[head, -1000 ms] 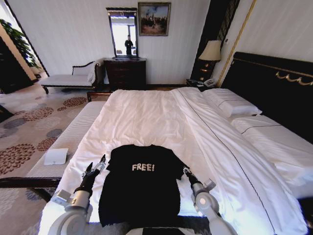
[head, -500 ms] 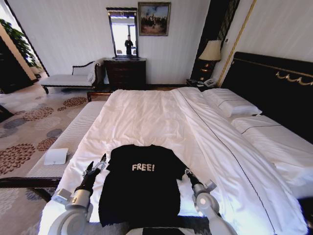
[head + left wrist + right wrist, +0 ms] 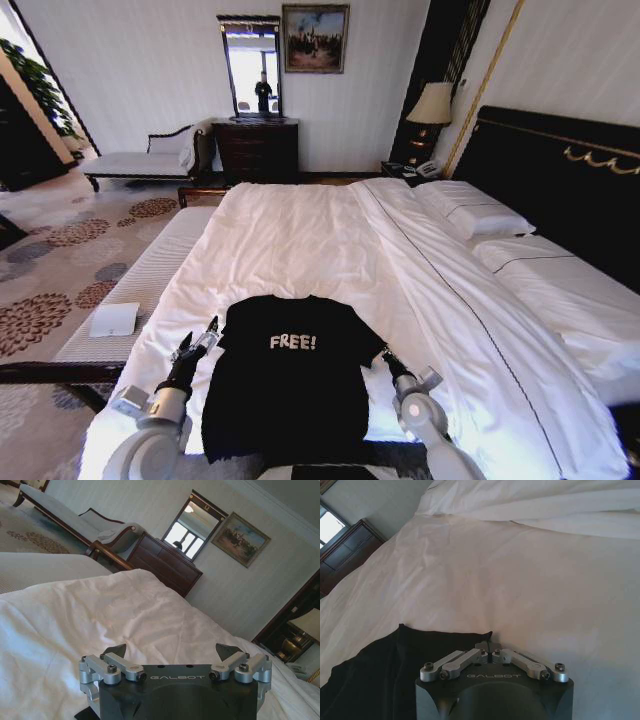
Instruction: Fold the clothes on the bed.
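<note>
Two grippers sat on either side of the clothes when I checked my feeds. Farthest left in the head view, a small white folded towel [image 3: 114,319] lay on the white-cushioned bench [image 3: 150,272] alongside the bed [image 3: 300,240]. Next came my left gripper [image 3: 197,343], low over the duvet just beside the shirt's left sleeve, its fingers spread wide apart with nothing between them; the left wrist view [image 3: 174,652] showed the two tips well separated above the rumpled white duvet. The black T-shirt [image 3: 290,375] lay flat on the near end of the bed, "FREE!" facing up, collar toward the far end. On its right, my right gripper [image 3: 384,355] was at the edge of the right sleeve, and in the right wrist view [image 3: 490,648] its fingers met tip to tip at the sleeve's corner, though I could not tell whether they pinched cloth. White pillows [image 3: 470,210] lay far right by the dark headboard [image 3: 560,180].
</note>
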Robot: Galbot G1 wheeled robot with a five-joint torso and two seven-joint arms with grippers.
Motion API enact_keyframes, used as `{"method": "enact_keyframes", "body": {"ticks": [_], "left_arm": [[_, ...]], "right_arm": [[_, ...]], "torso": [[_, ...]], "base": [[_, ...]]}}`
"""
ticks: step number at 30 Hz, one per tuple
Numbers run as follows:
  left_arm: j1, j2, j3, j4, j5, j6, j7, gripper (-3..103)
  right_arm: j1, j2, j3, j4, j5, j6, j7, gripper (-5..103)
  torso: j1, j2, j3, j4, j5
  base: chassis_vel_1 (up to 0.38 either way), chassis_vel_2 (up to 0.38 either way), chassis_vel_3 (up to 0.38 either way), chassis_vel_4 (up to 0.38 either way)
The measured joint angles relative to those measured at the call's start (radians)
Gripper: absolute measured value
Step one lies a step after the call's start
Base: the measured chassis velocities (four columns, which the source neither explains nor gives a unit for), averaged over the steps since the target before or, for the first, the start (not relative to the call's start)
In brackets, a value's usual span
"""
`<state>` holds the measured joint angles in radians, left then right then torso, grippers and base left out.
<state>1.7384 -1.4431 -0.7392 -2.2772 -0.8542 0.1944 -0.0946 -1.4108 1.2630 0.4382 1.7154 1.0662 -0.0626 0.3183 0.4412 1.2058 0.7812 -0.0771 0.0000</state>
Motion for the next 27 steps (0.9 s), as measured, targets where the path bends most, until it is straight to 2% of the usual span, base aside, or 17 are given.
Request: {"method": "enact_keyframes", "body": {"ticks": [27], "left_arm": [[-0.006, -0.015, 0.009, 0.016, 0.019, -0.004, 0.001, 100]], "right_arm": [[-0.005, -0.013, 0.032, 0.069, -0.011, 0.026, -0.004, 0]], "torso": [[0.000, 0.000, 0.000, 0.0000, 0.0000]], "base": [[0.000, 0.000, 0.000, 0.000]]}}
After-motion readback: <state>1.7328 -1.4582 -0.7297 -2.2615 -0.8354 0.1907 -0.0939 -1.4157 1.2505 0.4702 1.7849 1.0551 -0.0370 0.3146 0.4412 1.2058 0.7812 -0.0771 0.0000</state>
